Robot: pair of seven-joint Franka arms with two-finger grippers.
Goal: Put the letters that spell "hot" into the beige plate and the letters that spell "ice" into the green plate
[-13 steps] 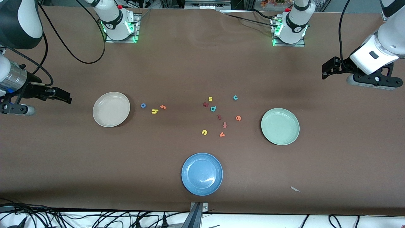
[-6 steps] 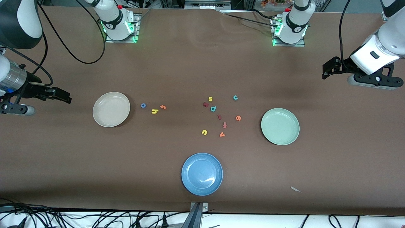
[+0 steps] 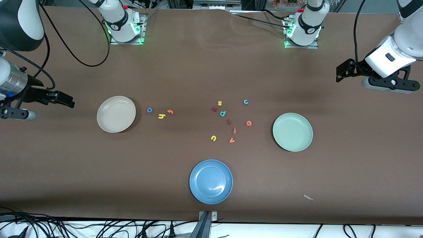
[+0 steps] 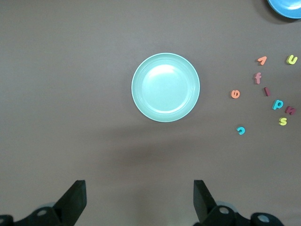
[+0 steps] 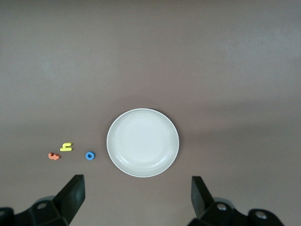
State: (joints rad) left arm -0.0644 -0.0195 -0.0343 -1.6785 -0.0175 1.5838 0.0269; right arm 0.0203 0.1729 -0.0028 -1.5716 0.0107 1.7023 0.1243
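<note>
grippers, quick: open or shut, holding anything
Left gripper: open, empty, up over the table near the green plate.
Right gripper: open, empty, up over the table near the beige plate.

I've got the blue o (image 3: 149,110), yellow h (image 3: 161,116) and orange t (image 3: 170,111) flat beside the empty beige plate (image 3: 116,114); dark red i (image 3: 229,122), teal c (image 3: 246,101) and orange e (image 3: 249,123) lie loose near the empty green plate (image 3: 292,132).

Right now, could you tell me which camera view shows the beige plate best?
The right wrist view: the beige plate sits large and centred there, seen from straight above. The front view shows it smaller; the left wrist view does not show it.
</note>
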